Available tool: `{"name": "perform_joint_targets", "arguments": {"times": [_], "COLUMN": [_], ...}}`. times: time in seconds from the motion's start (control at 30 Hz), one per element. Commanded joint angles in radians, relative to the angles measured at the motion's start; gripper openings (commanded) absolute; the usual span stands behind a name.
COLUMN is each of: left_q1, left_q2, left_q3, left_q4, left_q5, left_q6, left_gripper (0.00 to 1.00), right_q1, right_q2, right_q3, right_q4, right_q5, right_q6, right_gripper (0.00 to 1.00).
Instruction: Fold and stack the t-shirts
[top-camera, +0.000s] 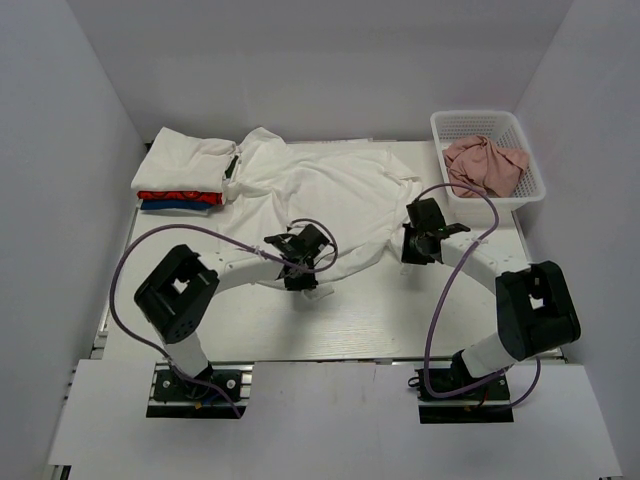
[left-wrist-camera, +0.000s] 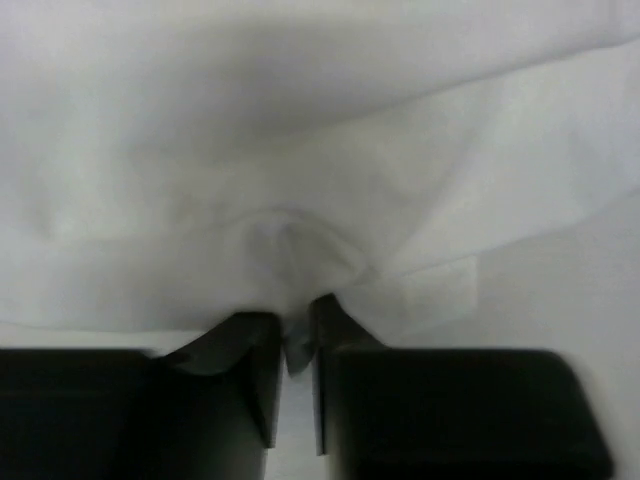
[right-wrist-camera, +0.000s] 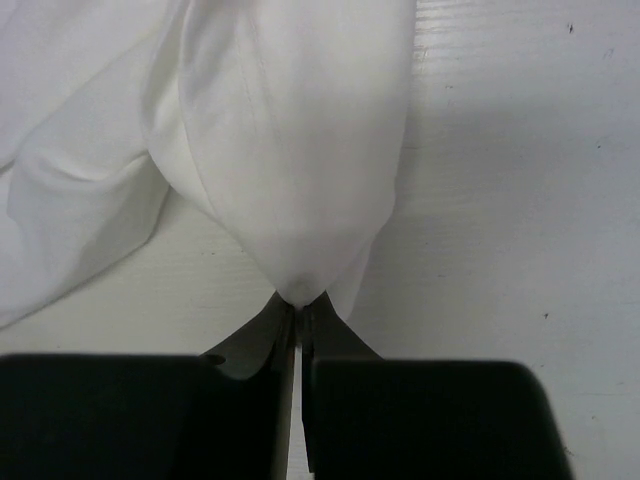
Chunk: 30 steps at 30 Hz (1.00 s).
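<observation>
Two robot arms pinch the near edge of a white t-shirt (top-camera: 320, 185) spread on the table (top-camera: 400, 320).
Only the wrist views show the grips: the left gripper (left-wrist-camera: 297, 325) has its jaws nearly closed on a cloth fold, and the right gripper (right-wrist-camera: 298, 305) has its jaws shut on a bunched tip. Only the overhead view shows the folded shirts (top-camera: 180, 172) stacked back left, a basket (top-camera: 478, 116) back right, and open table by the arm bases.

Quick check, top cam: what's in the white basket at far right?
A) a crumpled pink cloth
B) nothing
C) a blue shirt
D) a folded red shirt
A: the white basket holds a crumpled pink cloth, while the red shirt and blue shirt lie in the folded stack at far left.
</observation>
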Motion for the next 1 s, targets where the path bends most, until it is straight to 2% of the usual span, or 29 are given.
{"name": "perform_joint_targets", "arguments": {"times": [0.0,0.03,0.1,0.2,0.4,0.6,0.67,0.73,0.77,0.8,0.83,0.87,0.9,0.93,0.97], "left_q1": [-0.004,-0.004,-0.004,-0.004,-0.004,-0.004,0.010,0.010,0.010,0.010,0.010,-0.004,-0.004,-0.004,-0.004], "left_q2": [0.028,0.028,0.006,-0.107,-0.436,-0.575,-0.609,-0.636,-0.650,-0.679,-0.693,-0.702,-0.712,-0.736,-0.751], "left_q3": [0.050,0.078,0.112,0.121,0.072,0.193,0.202,0.155,0.123,0.044,-0.001,-0.041,-0.099,-0.120,-0.135], "left_q4": [-0.084,-0.130,-0.179,-0.294,-0.421,-0.624,-0.671,-0.696,-0.696,-0.655,-0.632,-0.618,-0.618,-0.618,-0.618], "left_q5": [-0.163,-0.180,-0.227,-0.255,-0.087,-0.054,-0.054,-0.022,0.045,0.084,0.131,0.229,0.262,0.276,0.265], "left_q6": [-0.026,-0.035,-0.035,-0.016,0.047,0.058,0.049,0.040,0.029,0.029,0.029,0.029,0.020,0.009,-0.021], "left_gripper": [0.21,0.00,0.00,0.00,0.00,0.00,0.08,0.18,0.22,0.31,0.34,0.40,0.49,0.83,0.95], "right_q1": [-0.001,-0.002,-0.004,-0.005,-0.017,-0.051,-0.062,-0.077,-0.077,-0.091,-0.097,-0.106,-0.114,-0.123,-0.126], "right_q2": [-0.064,-0.072,-0.109,-0.170,-0.325,-0.454,-0.468,-0.474,-0.478,-0.480,-0.480,-0.480,-0.471,-0.474,-0.465], "right_q3": [0.009,0.008,0.026,0.048,0.083,0.167,0.183,0.184,0.154,0.135,0.118,0.082,0.048,0.031,0.026], "right_q4": [0.010,0.008,-0.018,-0.088,-0.220,-0.352,-0.390,-0.422,-0.424,-0.429,-0.436,-0.456,-0.485,-0.495,-0.524], "right_q5": [-0.017,-0.022,-0.040,-0.045,0.012,0.096,0.178,0.197,0.194,0.196,0.200,0.194,0.197,0.234,0.243], "right_q6": [-0.010,-0.013,-0.015,-0.005,0.045,0.047,0.045,0.050,0.053,0.065,0.071,0.074,0.105,0.148,0.154], "right_gripper": [0.00,0.00,0.00,0.00,0.00,0.00,0.00,0.00,0.00,0.00,0.00,0.00,0.00,0.00,0.00]}}
